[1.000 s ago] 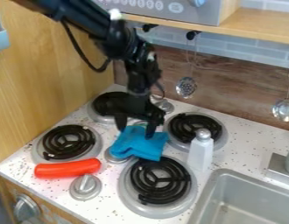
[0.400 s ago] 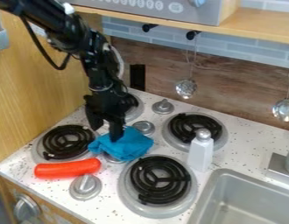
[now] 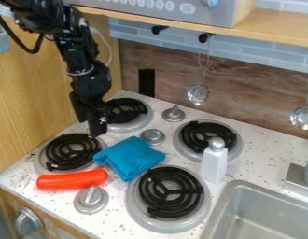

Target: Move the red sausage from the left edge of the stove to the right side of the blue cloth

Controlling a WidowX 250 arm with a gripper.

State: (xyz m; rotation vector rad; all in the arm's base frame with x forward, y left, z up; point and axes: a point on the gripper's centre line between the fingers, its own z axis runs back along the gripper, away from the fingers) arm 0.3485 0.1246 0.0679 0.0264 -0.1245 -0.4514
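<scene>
Black two-finger gripper (image 3: pixel 88 129) above black coil burner (image 3: pixel 72 151), fingers apart. Folded blue cloth (image 3: pixel 130 158) nearby, close to red plastic sausage (image 3: pixel 72 179).

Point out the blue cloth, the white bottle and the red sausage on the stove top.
Blue cloth (image 3: pixel 129 158): camera view, middle of its folded top.
White bottle (image 3: pixel 213 164): camera view, side of its body, below the cap.
Red sausage (image 3: pixel 72 180): camera view, middle of its length.
</scene>
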